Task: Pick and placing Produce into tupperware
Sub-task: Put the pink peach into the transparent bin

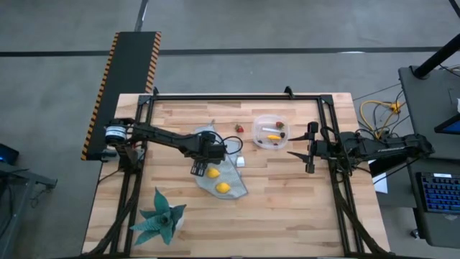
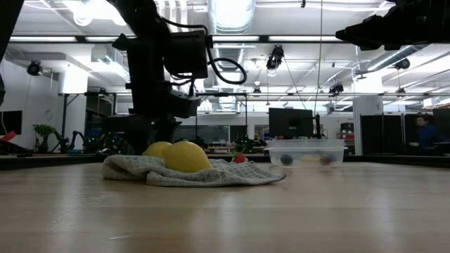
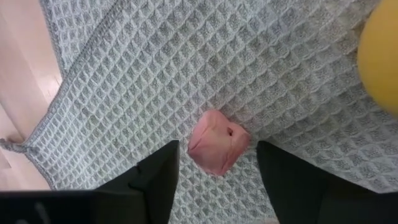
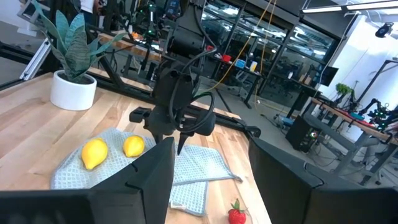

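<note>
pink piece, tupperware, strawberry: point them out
pink piece (image 3: 217, 142), left wrist view, middle of its face.
tupperware (image 1: 261, 123), high view, left rim.
strawberry (image 1: 238, 128), high view, its centre.

Left gripper (image 3: 216, 180) looks down on the grey-blue waffle-weave cloth (image 3: 186, 68), its two dark fingers (image 3: 152, 183) spread apart w/ a gap between them. A small pink piece (image 3: 216, 142) of produce lies on the cloth in that gap, near the fingertips, not touching either one as far as can be told. A yellow lemon (image 3: 380, 59) shows only in part at the pic's edge, resting on the cloth well apart from the pink piece, & bare wooden table (image 3: 22, 74) shows beside the cloth's hemmed edge.
</note>
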